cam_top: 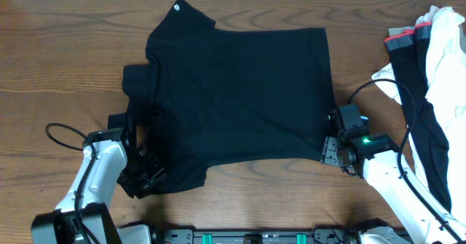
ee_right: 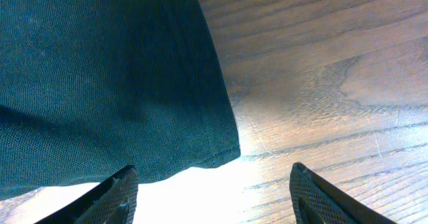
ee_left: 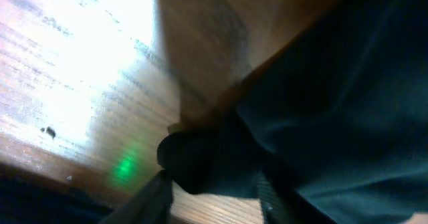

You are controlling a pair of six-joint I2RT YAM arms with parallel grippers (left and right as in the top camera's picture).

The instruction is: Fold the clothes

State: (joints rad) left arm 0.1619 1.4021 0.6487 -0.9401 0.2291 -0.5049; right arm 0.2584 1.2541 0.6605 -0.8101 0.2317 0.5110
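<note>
The black T-shirt [cam_top: 240,98] lies spread nearly flat across the middle of the wooden table [cam_top: 58,54], its small white logo [cam_top: 177,9] at the far edge; its near-left part is rumpled around the left gripper [cam_top: 148,177]. In the left wrist view a dark wad of fabric sits between that gripper's fingers, but whether they have clamped it cannot be told; the right gripper [cam_top: 333,148] stands with jaws spread wide, the near-right hem corner [ee_right: 224,154] lying between them, unpinched. The cloth looks light, thin and limp; it will likely sag and bunch rather than hold shape, so corners and hems, pinched low against the wood, seem the soundest holds; a shallow pinch could slip off.
</note>
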